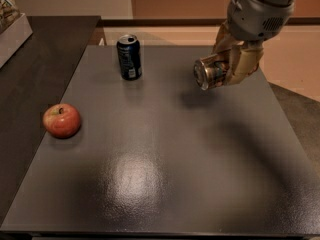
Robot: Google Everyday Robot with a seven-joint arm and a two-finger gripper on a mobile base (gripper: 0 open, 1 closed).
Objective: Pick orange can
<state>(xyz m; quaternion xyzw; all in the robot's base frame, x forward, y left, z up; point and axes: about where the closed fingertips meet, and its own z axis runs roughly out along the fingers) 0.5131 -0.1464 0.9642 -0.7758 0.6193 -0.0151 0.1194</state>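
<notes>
The orange can [209,72], brownish-orange with a shiny silver end, lies on its side in my gripper [227,64], lifted off the dark table [165,184] at the back right. The gripper's tan fingers [245,64] are shut on the can's body. The can's silver end faces left toward the camera. Its shadow falls on the table just below it.
A dark blue can [129,57] stands upright at the back of the table, left of the gripper. A red apple [61,120] sits near the left edge. A white box [12,29] stands on the dark counter at the far left.
</notes>
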